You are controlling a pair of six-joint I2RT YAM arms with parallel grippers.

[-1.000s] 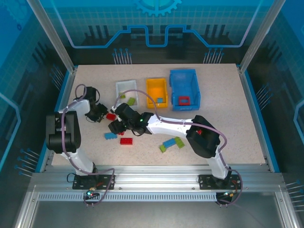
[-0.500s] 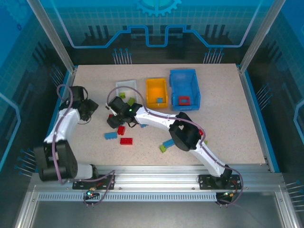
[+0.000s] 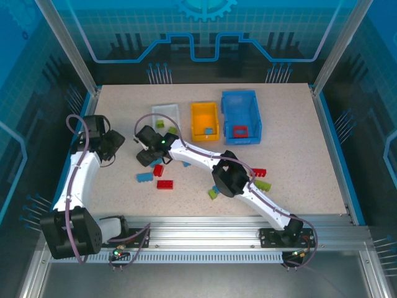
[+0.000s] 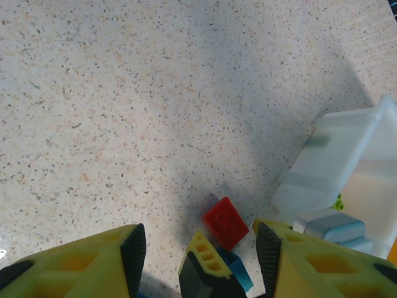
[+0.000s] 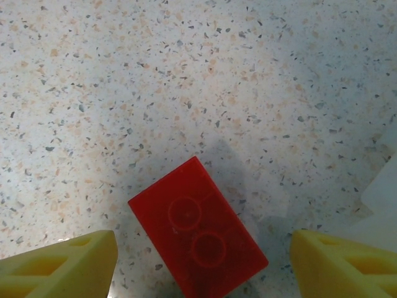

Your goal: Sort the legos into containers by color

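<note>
The left gripper [image 3: 115,146] hangs over the left side of the desk [image 3: 298,143]. Its fingers are open and it holds nothing. Just to its right, the right gripper [image 3: 147,156] sits low over a small red brick [image 5: 198,245]. Its fingers stand wide apart, and the brick lies flat between them without touching either one. Nearer lie a blue brick [image 3: 144,177] and a second red brick [image 3: 165,184]. At the far side stand three bins. The white bin [image 3: 164,113] holds green bricks [image 3: 160,123]. The orange bin [image 3: 197,121] holds a light blue piece [image 3: 209,131]. The blue bin [image 3: 239,99] holds a red frame [image 3: 240,131].
</note>
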